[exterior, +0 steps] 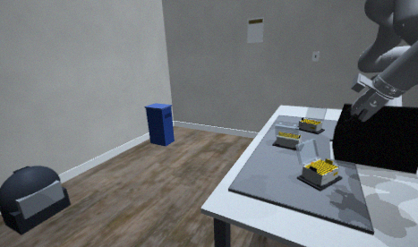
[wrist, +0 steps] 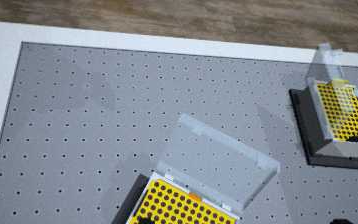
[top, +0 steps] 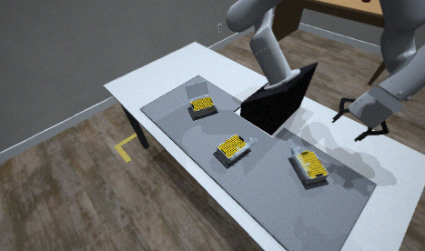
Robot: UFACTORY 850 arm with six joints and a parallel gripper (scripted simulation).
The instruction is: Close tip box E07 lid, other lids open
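Observation:
Three tip boxes with yellow tip racks sit on black holder plates on a grey perforated mat (top: 262, 182). The far-left box (top: 202, 105) has its clear lid standing upright. The middle box (top: 232, 147) has its lid tipped open to one side. The right box (top: 308, 165) is also open, and the wrist view shows its lid (wrist: 216, 162) tilted back just below me. The middle box shows in the wrist view at the right (wrist: 338, 112). No sticker is readable. My gripper (top: 359, 123) is open and empty, high above the table behind the right box; it also shows in the exterior view (exterior: 362, 112).
A black upright panel (top: 280, 102) stands on the table behind the mat, next to the arm's base. The table's front edge and the wood floor lie beyond the mat. A blue bin (exterior: 159, 123) and a dark domed object (exterior: 29, 203) stand on the floor, far off.

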